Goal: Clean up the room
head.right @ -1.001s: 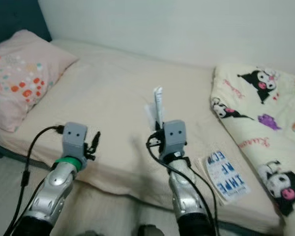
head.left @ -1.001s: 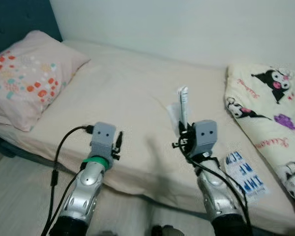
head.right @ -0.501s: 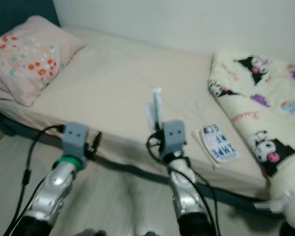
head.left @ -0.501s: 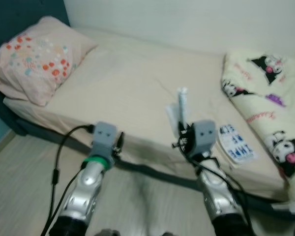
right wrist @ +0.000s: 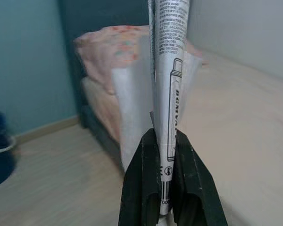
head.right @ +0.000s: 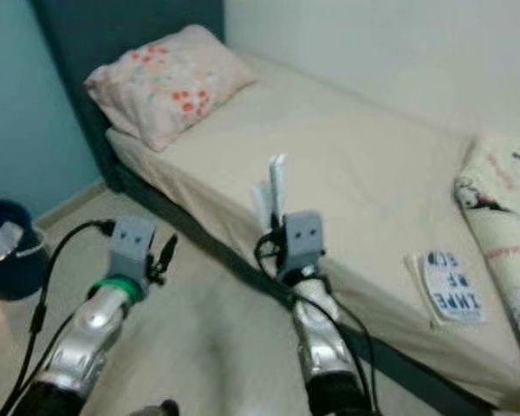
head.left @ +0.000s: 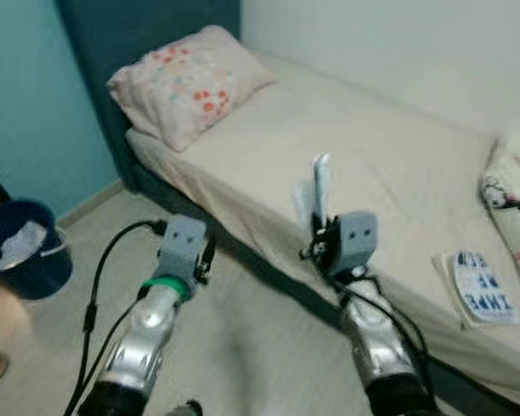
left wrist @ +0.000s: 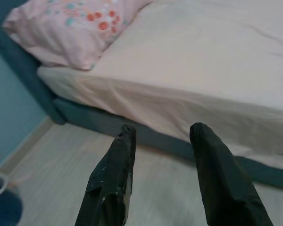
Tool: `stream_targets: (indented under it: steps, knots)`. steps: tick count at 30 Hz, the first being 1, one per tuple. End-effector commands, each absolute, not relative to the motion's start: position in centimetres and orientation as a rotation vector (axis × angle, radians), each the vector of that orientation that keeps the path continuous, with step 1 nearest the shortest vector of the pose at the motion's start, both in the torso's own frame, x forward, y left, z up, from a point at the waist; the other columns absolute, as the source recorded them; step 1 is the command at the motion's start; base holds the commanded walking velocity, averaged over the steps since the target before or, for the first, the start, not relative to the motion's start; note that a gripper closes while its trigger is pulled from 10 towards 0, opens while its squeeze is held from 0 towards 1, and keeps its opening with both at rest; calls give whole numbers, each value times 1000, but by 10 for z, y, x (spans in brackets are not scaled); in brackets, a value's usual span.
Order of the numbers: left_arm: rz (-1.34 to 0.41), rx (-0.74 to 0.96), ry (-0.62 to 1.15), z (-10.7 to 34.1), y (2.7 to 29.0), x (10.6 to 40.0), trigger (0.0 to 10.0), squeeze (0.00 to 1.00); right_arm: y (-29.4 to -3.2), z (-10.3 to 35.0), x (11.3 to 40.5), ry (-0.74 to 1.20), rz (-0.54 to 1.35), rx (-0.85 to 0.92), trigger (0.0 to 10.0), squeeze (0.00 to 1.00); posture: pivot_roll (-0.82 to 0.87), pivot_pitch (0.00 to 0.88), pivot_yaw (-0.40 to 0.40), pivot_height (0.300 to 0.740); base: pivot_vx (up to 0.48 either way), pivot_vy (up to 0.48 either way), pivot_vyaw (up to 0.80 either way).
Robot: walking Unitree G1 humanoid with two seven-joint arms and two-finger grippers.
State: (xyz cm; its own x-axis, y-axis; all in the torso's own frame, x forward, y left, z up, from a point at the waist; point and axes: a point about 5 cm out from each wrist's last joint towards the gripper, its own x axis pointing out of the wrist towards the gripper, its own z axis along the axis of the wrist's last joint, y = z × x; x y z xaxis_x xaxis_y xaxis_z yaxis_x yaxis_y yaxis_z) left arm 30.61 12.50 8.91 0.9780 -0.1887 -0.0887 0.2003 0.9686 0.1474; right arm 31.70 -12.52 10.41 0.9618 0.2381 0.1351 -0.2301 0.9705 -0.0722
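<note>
As the view swings left off the bed, a dark blue bin comes into sight on the floor, the likely drop. The right gripper still pinches the white wrapper upright; the left gripper's fingers gape, holding nothing.

Two silver arms carry grey wrist boxes, black cables (green ring on the left) and black-fingered end effectors
</note>
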Motion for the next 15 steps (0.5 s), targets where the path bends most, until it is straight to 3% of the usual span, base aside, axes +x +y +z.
stream_targets:
  steps: [1, 15]
  knots:
    - [-200, 158, 86, 87, 124, 306, 10000, 0, -128, 100, 315, -132, 230, -51, 10000, 0, 2, 26, 21, 740, 0, 0, 781]
    - [-183, 163, 94, 86, 125, 306, 10000, 0, -125, 99, 315, -128, 253, -50, 10000, 0, 4, 30, 22, 740, 0, 0, 781]
